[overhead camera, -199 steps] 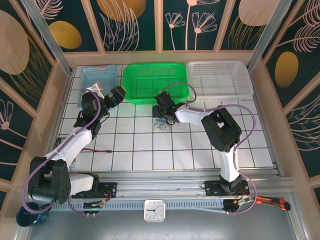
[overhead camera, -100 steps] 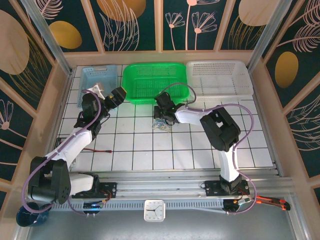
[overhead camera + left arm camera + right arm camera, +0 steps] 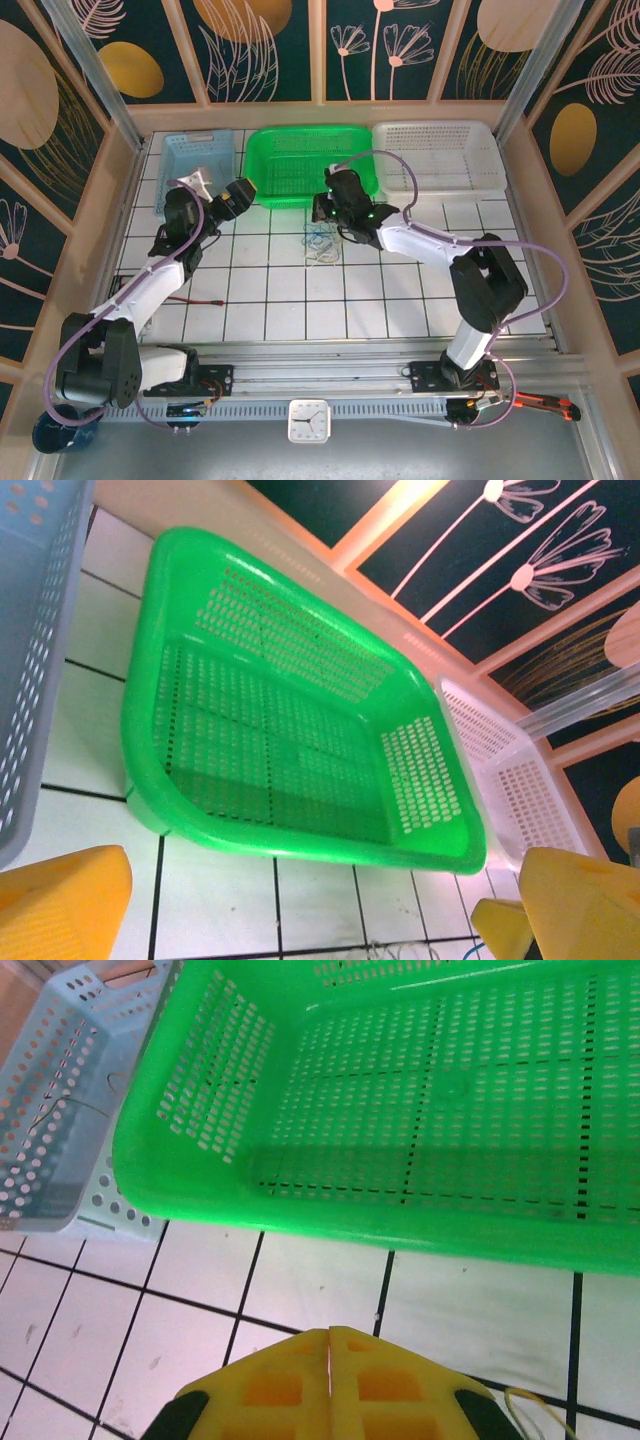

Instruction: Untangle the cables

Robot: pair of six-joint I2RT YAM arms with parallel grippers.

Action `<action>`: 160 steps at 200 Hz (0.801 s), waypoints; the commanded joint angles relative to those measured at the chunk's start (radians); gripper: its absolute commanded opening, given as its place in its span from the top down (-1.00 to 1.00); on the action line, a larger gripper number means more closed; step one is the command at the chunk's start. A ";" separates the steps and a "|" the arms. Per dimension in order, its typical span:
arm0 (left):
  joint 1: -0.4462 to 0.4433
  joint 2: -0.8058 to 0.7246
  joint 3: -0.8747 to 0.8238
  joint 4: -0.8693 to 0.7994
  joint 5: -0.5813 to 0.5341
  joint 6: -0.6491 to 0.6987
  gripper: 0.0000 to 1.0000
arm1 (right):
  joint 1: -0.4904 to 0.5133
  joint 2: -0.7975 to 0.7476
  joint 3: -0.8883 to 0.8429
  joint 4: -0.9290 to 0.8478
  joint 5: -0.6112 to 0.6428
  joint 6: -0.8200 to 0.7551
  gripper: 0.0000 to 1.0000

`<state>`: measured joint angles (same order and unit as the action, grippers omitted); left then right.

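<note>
Top external view: both arms stretch forward over the white tiled table (image 3: 280, 300). Thin tangled blue and pale cables (image 3: 320, 243) lie mid-table. Just beyond, the right gripper (image 3: 330, 1348) is pressed together and the left gripper (image 3: 320, 920) spread wide, before the green perforated plastic basket (image 3: 310, 165).

**Three baskets along the far edge, a clock at the near one**

A white tiled tabletop (image 3: 290, 320) with dark grid lines carries three perforated plastic baskets in a row along its far edge. The blue basket (image 3: 195, 155) sits towards the far left corner, the green basket (image 3: 310, 165) in the middle and the white basket (image 3: 438, 155) towards the far right corner. The green one nearly touches the white. The green and white ones look empty. A small square clock (image 3: 308, 421) sits below the near edge, and an orange-handled tool (image 3: 545, 404) lies off the near right corner. Dark floral wall panels (image 3: 270, 50) stand behind.
</note>
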<state>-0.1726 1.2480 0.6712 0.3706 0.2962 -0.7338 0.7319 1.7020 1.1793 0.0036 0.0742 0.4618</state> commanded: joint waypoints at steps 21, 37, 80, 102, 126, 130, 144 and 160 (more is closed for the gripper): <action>-0.042 -0.005 -0.033 0.025 0.062 0.030 -0.98 | -0.005 -0.105 -0.058 0.041 -0.028 0.028 1.00; -0.059 0.001 -0.042 0.038 0.074 0.034 -0.98 | -0.005 -0.140 -0.071 0.046 -0.027 0.035 1.00; -0.104 -0.002 -0.059 0.079 0.107 0.058 -0.98 | -0.005 -0.210 -0.105 0.052 -0.026 0.044 1.00; -0.128 -0.004 -0.064 0.096 0.115 0.079 -0.98 | -0.005 -0.236 -0.118 0.058 -0.022 0.048 1.00; -0.177 -0.004 -0.065 0.089 0.101 0.134 -0.98 | -0.007 -0.267 -0.126 0.070 -0.026 0.054 1.00; -0.188 -0.003 -0.066 0.087 0.095 0.145 -0.98 | -0.008 -0.270 -0.125 0.070 -0.028 0.056 1.00; -0.226 0.004 -0.072 0.081 0.071 0.172 -0.98 | -0.007 -0.286 -0.125 0.073 -0.033 0.057 1.00; -0.270 0.019 -0.086 0.094 0.043 0.188 -0.98 | -0.009 -0.301 -0.126 0.075 -0.040 0.059 1.00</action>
<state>-0.3901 1.2495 0.6109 0.4171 0.3740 -0.6128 0.7292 1.4586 1.0645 0.0341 0.0498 0.5064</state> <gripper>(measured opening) 0.988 0.056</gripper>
